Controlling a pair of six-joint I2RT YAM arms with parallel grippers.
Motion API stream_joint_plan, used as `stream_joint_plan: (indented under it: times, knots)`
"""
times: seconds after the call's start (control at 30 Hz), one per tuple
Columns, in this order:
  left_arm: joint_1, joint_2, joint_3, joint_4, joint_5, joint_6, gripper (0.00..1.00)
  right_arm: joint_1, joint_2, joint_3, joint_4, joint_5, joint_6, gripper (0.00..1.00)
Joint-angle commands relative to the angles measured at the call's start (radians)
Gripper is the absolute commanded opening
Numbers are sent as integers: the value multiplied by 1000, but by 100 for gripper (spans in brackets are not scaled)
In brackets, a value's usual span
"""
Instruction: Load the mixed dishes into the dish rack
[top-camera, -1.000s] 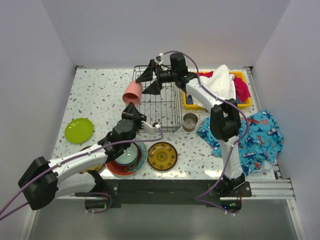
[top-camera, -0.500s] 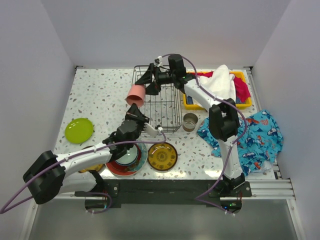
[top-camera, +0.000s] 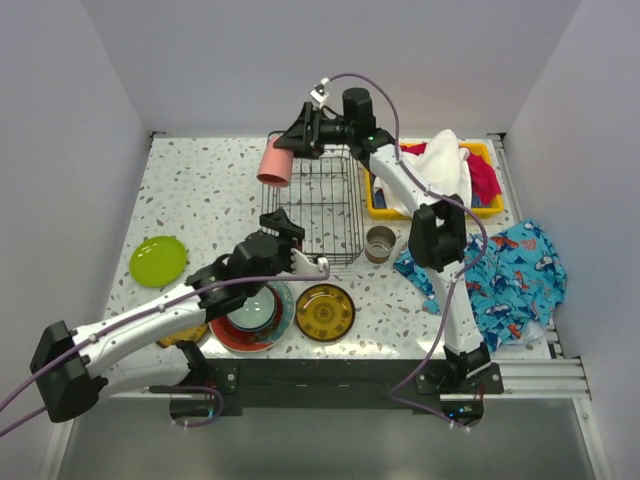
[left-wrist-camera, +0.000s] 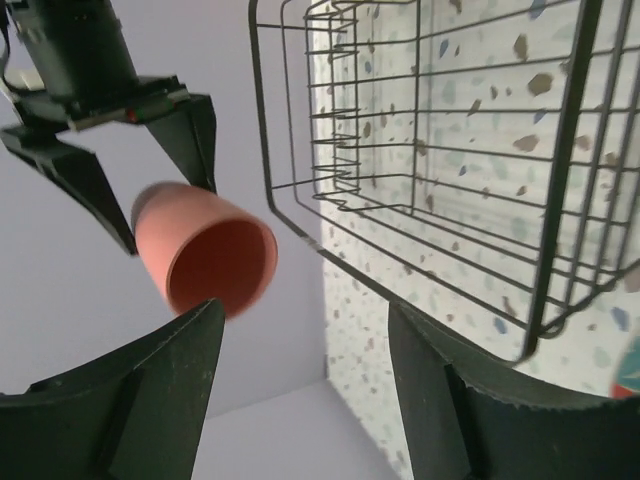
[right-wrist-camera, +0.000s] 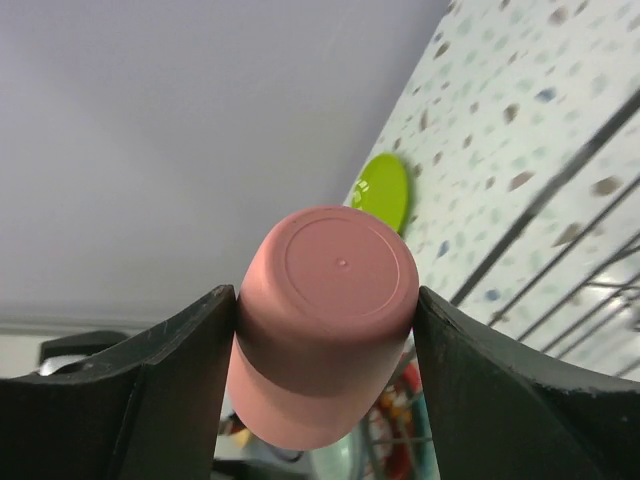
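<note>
Pink cup (top-camera: 274, 163): clamped on its side between the right gripper's (right-wrist-camera: 322, 300) fingers, raised off the desk (top-camera: 200, 190) just beside the dish rack's (left-wrist-camera: 555, 200) far-left corner. Left gripper (left-wrist-camera: 300, 330): jaws spread wide, empty, by the rack's near-left corner.

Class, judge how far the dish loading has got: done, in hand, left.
Done: nothing; the dish rack looks empty. In hand: the right tool holds the pink cup; the left tool is open. Left: lime-green plate, red plate, bowl, amber plate, metallic cup.
</note>
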Motion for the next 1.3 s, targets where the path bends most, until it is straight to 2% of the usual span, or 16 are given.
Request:
stream_joint_plan:
  times: [0.0,0.03,0.07,0.17,0.27,0.37,0.5,0.67,0.87,1.27]
  knots:
    - [-10,-88,84,-310,101,-262,72,-33,-58,57,-50,196,-332,0]
    - [-10,-93,109,-329,81,-291,72,-35,-76,34,-47,248,-448,0]
    - [-10,-98,120,-345,71,-336,72,-33,-98,7,-1,353,-491,0]
    - [13,-131,163,-413,73,-368,73,-33,-152,-104,95,527,-630,0]
    - [91,-135,226,-450,87,-466,79,-33,-153,-156,181,604,-706,0]
    - [174,-131,243,-465,102,-514,79,-24,-130,-162,241,682,-765,0]
    - [228,-145,229,-461,105,-531,79,-10,-110,-193,340,770,-841,0]
    - [283,-145,226,-470,119,-543,79,-4,-54,-164,373,805,-907,0]
    - [326,-130,218,-409,87,-517,79,1,-12,-164,395,825,-977,0]
    - [354,-124,200,-373,67,-503,79,19,2,-289,441,854,-1036,0]
